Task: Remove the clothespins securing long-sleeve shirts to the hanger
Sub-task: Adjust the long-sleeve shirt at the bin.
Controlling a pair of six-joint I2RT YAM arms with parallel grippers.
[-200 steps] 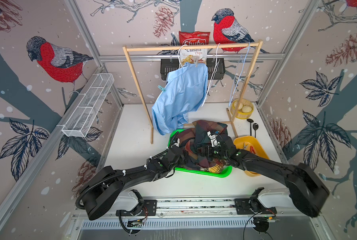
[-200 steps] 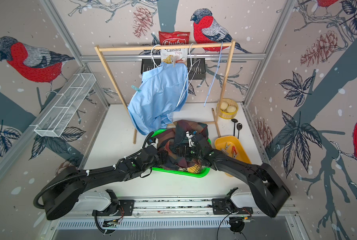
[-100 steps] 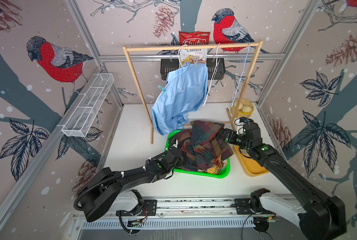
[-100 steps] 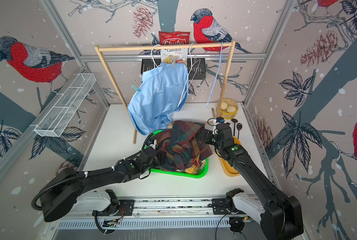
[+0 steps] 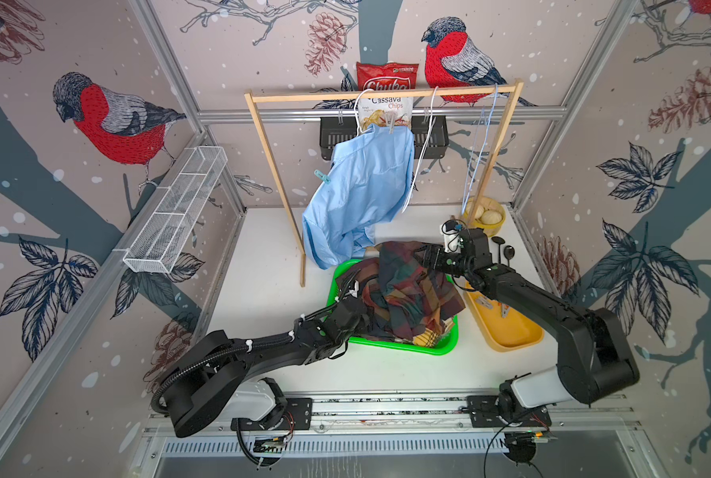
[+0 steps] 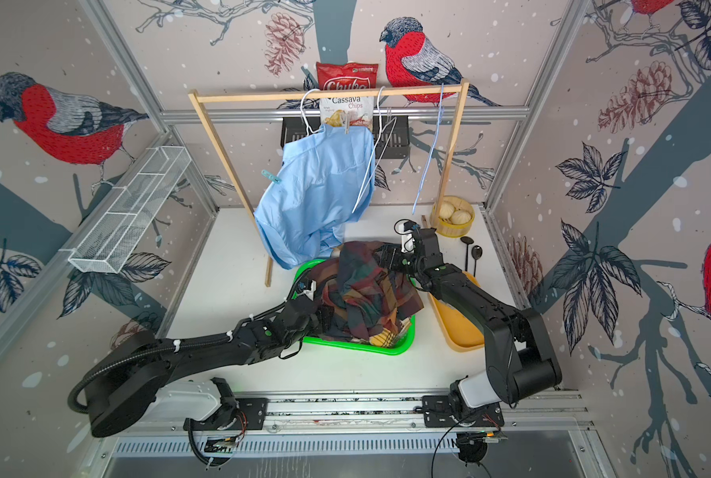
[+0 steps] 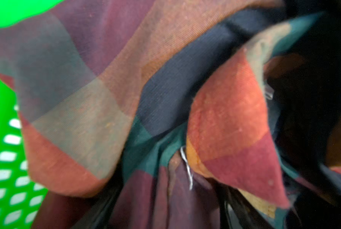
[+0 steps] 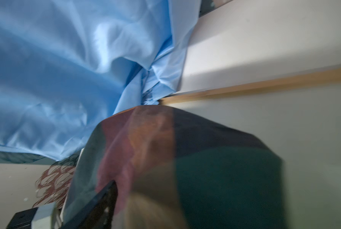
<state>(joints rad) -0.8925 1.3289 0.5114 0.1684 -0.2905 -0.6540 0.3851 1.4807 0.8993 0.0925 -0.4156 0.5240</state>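
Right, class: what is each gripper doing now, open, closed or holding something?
Left gripper: buried in the dark plaid shirt, cannot be told.
Right gripper: at that shirt's edge, open.

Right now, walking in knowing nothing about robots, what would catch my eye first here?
Probably the light blue shirt hanging from the wooden rack at the back, a teal clothespin clipped to its edge. In front, two black robot arms reach to a dark plaid shirt heaped in a green basket.
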